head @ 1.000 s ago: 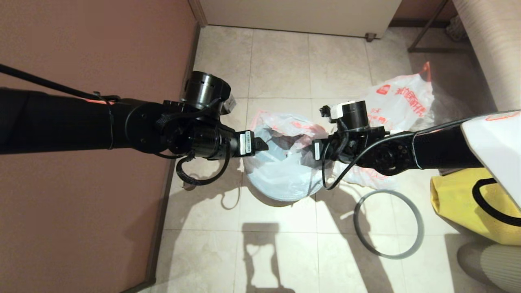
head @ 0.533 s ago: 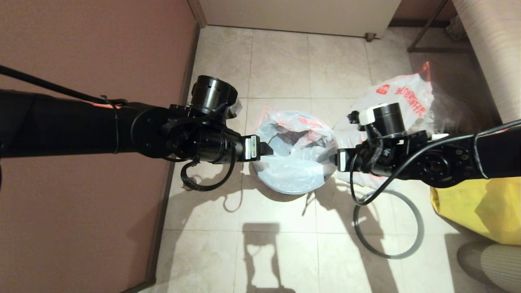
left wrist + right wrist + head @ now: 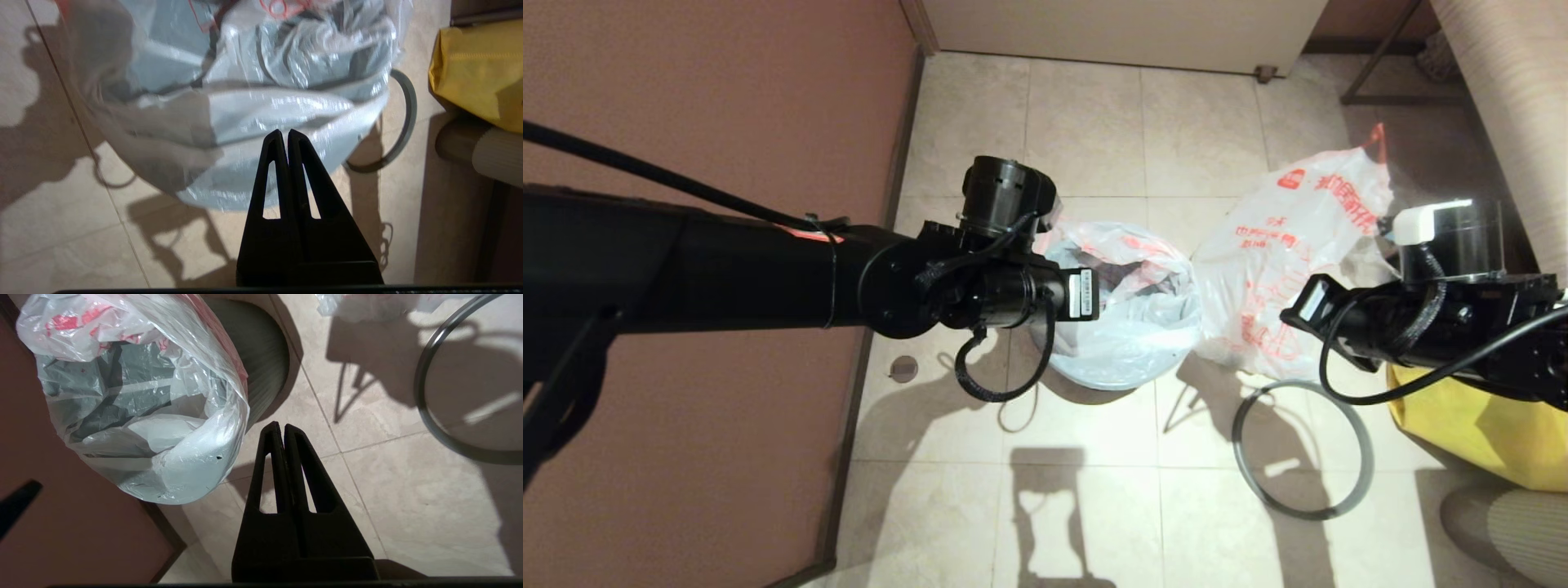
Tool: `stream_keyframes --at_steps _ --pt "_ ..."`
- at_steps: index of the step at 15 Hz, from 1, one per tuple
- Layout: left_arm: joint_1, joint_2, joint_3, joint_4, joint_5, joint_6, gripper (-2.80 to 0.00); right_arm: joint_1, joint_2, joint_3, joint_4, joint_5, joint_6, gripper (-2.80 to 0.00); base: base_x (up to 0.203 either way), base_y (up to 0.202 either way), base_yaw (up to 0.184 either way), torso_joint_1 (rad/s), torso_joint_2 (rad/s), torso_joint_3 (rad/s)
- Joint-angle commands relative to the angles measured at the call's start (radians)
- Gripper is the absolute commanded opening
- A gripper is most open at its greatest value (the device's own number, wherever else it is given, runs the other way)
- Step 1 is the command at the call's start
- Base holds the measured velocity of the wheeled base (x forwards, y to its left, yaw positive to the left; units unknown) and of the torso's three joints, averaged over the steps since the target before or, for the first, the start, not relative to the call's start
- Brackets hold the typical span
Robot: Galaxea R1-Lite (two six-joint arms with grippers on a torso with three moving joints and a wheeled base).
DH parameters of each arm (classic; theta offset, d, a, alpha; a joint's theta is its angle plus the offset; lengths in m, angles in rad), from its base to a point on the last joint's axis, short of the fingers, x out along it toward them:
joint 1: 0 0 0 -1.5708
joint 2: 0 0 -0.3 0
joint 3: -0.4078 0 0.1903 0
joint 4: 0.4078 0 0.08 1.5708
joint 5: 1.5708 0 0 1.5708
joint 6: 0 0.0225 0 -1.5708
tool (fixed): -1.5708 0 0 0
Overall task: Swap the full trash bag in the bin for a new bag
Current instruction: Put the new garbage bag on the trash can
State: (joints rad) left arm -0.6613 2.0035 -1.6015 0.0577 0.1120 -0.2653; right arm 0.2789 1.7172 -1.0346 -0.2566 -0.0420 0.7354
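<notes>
The new bag (image 3: 1131, 327), white with red print, is draped in and over the bin (image 3: 265, 371), hiding most of its dark wall. Its mouth gapes open. My left gripper (image 3: 284, 132) is shut and empty, hovering at the bin's left side just above the draped plastic. My right gripper (image 3: 282, 426) is shut and empty over bare floor, right of the bin. The full trash bag (image 3: 1298, 237), lumpy with red print, lies on the floor behind the right arm. The grey ring rim (image 3: 1303, 449) lies flat on the tiles, apart from the bin.
A brown wall (image 3: 703, 106) runs close along the bin's left. A big yellow bag (image 3: 1478, 416) stands at the right, under my right arm. A white cabinet base (image 3: 1127, 33) and a metal leg (image 3: 1380, 57) are at the back.
My right arm has pulled back to the right, away from the bin's rim. My left arm has pushed further right over the bin's left edge. The bag stays on the bin.
</notes>
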Motion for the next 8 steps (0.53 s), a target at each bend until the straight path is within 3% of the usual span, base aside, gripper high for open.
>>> stream_keyframes --at_steps 1,2,4,6,7,8 --pt "-0.001 0.115 -0.165 0.050 0.024 0.026 -2.80 -0.043 0.042 0.044 -0.078 0.037 0.018 -2.80 0.000 0.000 0.000 0.000 0.00 0.000" --pt "0.001 0.173 -0.286 0.089 0.040 0.070 -2.80 -0.054 0.043 0.057 -0.148 0.047 0.032 -2.80 0.000 0.000 0.000 0.000 0.00 0.000" --pt "0.005 0.318 -0.399 0.062 0.071 0.262 -2.80 -0.038 0.036 0.041 -0.194 0.054 0.030 -2.80 0.000 0.000 0.000 0.000 0.00 0.000" --pt "0.007 0.461 -0.397 -0.025 0.104 0.490 -2.80 -0.014 0.027 0.048 -0.214 0.050 0.021 -2.80 0.000 0.000 0.000 0.000 0.00 0.000" --pt "0.008 0.515 -0.394 -0.067 0.110 0.580 -2.80 -0.015 0.023 0.047 -0.214 0.048 0.016 -2.80 0.000 0.000 0.000 0.000 0.00 0.000" --pt "0.009 0.554 -0.393 -0.095 0.114 0.624 -2.80 -0.018 0.022 0.041 -0.214 0.048 0.016 -2.80 0.000 0.000 0.000 0.000 0.00 0.000"
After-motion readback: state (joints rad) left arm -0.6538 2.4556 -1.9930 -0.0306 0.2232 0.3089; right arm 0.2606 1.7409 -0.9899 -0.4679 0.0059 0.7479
